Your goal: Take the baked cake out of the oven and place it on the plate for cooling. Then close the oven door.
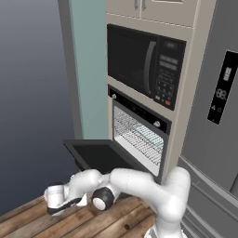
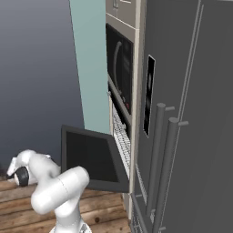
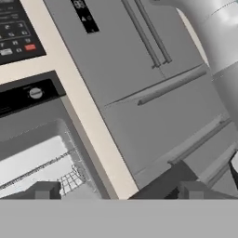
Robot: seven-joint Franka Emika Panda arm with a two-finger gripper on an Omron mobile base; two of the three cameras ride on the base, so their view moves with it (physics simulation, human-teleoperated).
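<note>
**Desk:** What are you seeing at the oven?

**Operator:** I'm looking at the oven standing open in the tall cabinet column, right below the microwave. The oven door is hanging dropped down to about level, its inner face turned up. Inside, I'm making out bright walls and wire racks. I can't pick out a cake on them from here.

**Desk:** And the arm?

**Operator:** It's folding low in front of the door, over the wooden floor. The gripper is sitting at the arm's far left end in the left base view, below and to the left of the door's free edge, apart from it. In the hand view I'm seeing the two finger tips standing well apart with nothing between them, so I'm calling it released.

**Desk:** What is the hand camera facing?

**Operator:** It's rolled, so everything is lying at a slant. I'm seeing the oven's control strip with one silver knob, the lit cavity under it, and the grey fridge just beside the cabinet.

**Desk:** The plate?

**Operator:** I'm not able to place it.
</note>
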